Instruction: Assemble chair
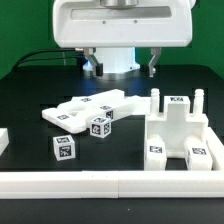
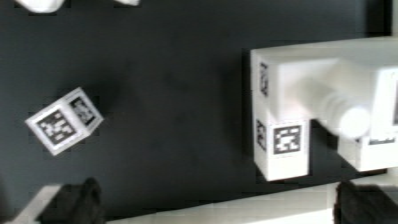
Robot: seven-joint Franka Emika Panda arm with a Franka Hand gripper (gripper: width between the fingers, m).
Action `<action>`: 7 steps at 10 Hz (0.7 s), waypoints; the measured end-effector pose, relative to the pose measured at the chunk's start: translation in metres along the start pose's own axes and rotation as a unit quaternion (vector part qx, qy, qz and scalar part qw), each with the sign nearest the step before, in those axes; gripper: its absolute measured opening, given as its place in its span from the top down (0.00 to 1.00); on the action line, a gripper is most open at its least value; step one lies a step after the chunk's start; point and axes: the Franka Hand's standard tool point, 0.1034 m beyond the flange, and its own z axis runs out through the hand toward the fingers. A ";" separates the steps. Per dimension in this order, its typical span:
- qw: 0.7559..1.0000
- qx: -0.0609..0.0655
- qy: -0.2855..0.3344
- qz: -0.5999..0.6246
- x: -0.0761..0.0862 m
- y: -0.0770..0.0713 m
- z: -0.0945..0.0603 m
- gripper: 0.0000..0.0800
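The chair lies in pieces on the black table. A flat slab [image 1: 85, 108] with tags lies at the middle. Two short tagged blocks [image 1: 100, 126] [image 1: 64, 150] stand in front of it. A larger piece with upright pegs [image 1: 178, 135] stands at the exterior view's right. My gripper [image 1: 121, 67] hangs high above the table near its front edge, open and empty. In the wrist view the gripper [image 2: 217, 205] has its dark fingers [image 2: 71, 200] wide apart, and below it are one tagged block [image 2: 66, 120] and the larger piece [image 2: 320, 100].
The long white border rail [image 1: 110, 183] runs along the table's front edge and also shows in the wrist view [image 2: 196, 205]. A white piece [image 1: 3, 140] is cut off at the exterior view's left edge.
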 end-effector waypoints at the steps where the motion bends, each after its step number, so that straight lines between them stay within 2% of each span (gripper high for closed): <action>1: 1.000 -0.001 0.000 -0.006 0.000 0.001 0.001 0.19; 2: 1.000 -0.001 -0.002 -0.030 -0.002 0.000 0.004 0.19; 3: 0.996 -0.002 -0.004 -0.087 -0.012 0.002 0.015 0.19; 5: 0.976 0.009 -0.024 -0.218 -0.033 0.023 0.022 0.19; 7: 0.947 0.007 -0.012 -0.319 -0.060 0.037 0.032 0.19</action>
